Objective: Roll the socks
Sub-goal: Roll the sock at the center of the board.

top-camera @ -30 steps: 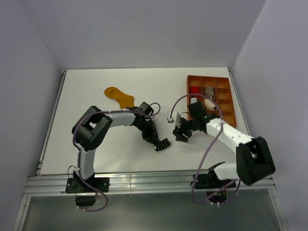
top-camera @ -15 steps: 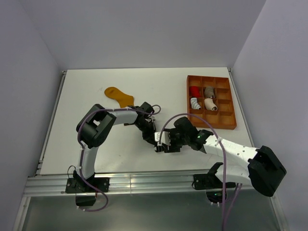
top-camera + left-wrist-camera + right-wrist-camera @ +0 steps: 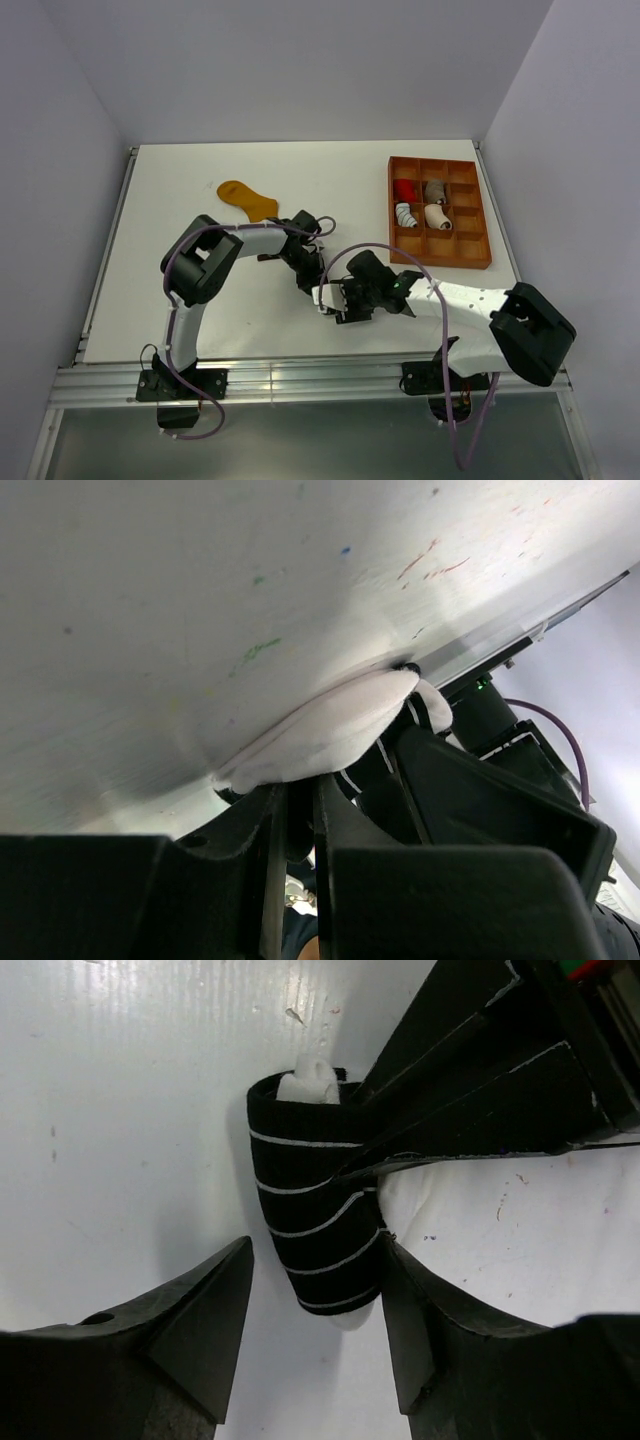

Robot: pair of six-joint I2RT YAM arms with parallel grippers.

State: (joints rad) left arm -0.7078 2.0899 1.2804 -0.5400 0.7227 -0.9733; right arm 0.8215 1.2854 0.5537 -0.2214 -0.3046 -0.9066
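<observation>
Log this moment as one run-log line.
left gripper: shut on striped sock | right gripper: open, straddling it | orange sock: flat, unrolled

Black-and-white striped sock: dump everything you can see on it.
The striped sock is black knit fabric with thin white stripes, rolled into a short cylinder, with white fabric showing at both ends. It lies on the white table. The left gripper pinches its side; the right gripper straddles it, jaws open.

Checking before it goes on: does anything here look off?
Nothing spilled or damaged. The striped sock, rolled and pinched in the left gripper, has white fabric poking out both ends; the orange sock lies flat, unrolled.
</observation>
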